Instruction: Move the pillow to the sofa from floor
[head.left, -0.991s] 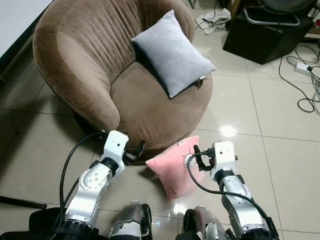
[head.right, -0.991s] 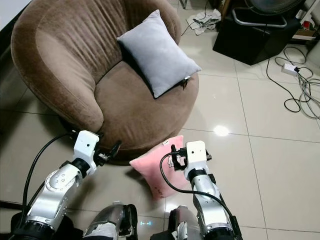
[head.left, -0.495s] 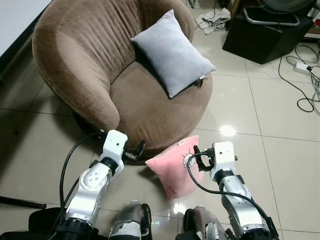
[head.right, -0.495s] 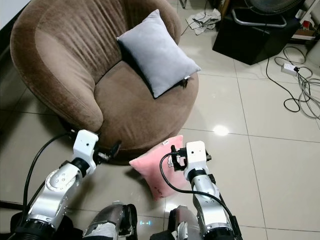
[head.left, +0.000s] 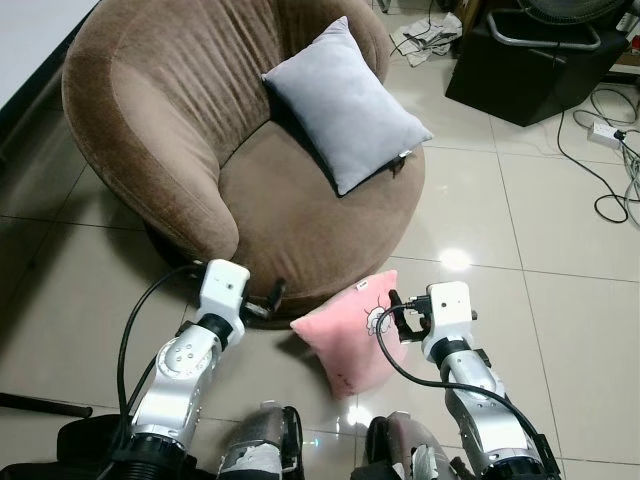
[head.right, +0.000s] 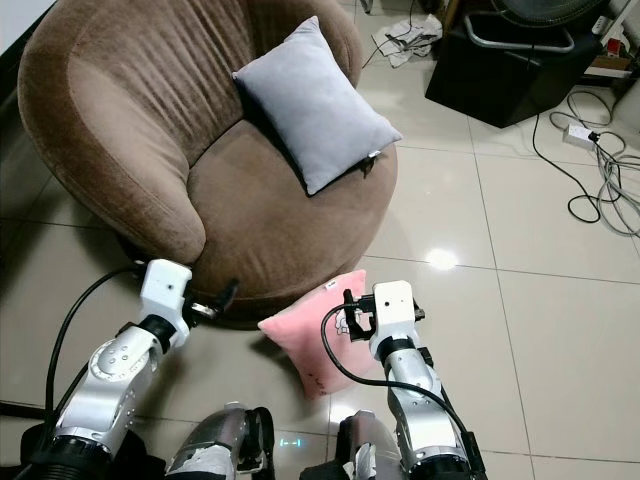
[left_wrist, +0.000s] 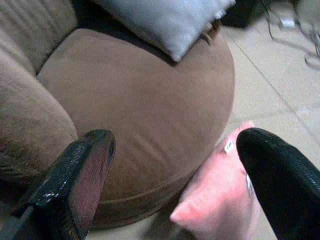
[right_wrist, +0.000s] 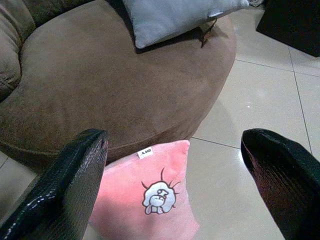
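A pink pillow (head.left: 352, 338) with a small white cartoon print and a white tag is seen lying on the tiled floor, touching the front base of the round brown sofa (head.left: 300, 215). It is being flanked by the left gripper (head.left: 270, 300) and right gripper (head.left: 397, 310), both spread wide and holding nothing. A grey pillow (head.left: 345, 105) is shown resting on the sofa seat.

I am looking down at a glossy tiled floor (head.left: 560, 330) catching a light glare (head.left: 455, 262); cables (head.left: 610, 160) are trailing beside a black box (head.left: 530, 70).
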